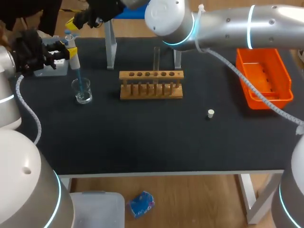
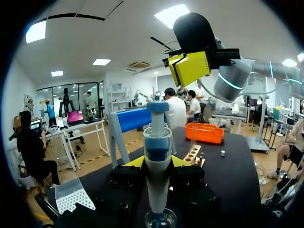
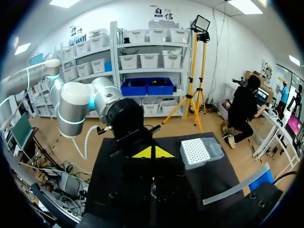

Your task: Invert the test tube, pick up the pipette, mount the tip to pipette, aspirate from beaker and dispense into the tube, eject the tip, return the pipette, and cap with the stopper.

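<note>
One pipette (image 2: 156,142), by my guess light, stiff plastic best gripped round its thick body, stands upright, clamped between the left gripper's (image 2: 156,164) fingers. Its blue tip (image 1: 79,76) dips into one glass beaker (image 1: 83,92), probably fragile and easily tipped. The right gripper (image 1: 76,21) hangs above the plunger, fingers pressed together. One test tube (image 1: 156,58) stands in one wooden rack (image 1: 151,90). One white stopper (image 1: 211,113) lies well apart, beyond it one orange bin (image 1: 285,76).

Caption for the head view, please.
Left gripper holds the pipette with its tip in the beaker; right gripper hangs near its top; tube stands in the rack.
</note>
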Robot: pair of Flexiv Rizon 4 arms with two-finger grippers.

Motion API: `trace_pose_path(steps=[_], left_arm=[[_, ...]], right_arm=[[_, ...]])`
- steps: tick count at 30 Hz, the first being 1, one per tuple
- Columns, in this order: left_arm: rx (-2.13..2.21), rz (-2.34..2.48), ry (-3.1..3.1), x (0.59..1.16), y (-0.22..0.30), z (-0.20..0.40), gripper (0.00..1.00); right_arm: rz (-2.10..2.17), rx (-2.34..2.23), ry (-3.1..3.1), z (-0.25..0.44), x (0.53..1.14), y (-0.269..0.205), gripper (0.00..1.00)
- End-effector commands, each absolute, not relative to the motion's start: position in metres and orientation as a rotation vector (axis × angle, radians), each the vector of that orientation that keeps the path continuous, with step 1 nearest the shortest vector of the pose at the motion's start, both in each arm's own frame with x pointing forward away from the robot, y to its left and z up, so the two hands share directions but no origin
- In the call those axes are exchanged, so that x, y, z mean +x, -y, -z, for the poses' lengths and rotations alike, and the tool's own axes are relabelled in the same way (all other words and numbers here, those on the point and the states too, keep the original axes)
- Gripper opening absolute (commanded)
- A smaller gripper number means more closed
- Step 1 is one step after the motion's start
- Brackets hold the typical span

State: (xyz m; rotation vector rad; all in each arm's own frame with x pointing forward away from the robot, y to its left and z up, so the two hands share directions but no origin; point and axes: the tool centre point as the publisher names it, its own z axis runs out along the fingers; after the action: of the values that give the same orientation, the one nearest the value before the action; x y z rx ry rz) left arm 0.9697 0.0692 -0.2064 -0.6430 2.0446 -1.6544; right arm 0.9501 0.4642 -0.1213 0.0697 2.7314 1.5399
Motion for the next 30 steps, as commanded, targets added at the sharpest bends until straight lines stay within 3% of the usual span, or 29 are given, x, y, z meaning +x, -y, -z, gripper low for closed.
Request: trace_pose_path(steps=[1, 30], left_arm=[[-0.641, 1.654, -2.041, 0.969, -0.069, 0.207, 0.0], [-0.641, 1.654, -2.041, 0.969, -0.069, 0.207, 0.0]], right_arm=[[-1.54, 0.069, -2.728, 0.121, 0.951, -0.466, 0.0], [-1.546, 0.101, -2.754, 0.135, 0.964, -0.475, 0.0]])
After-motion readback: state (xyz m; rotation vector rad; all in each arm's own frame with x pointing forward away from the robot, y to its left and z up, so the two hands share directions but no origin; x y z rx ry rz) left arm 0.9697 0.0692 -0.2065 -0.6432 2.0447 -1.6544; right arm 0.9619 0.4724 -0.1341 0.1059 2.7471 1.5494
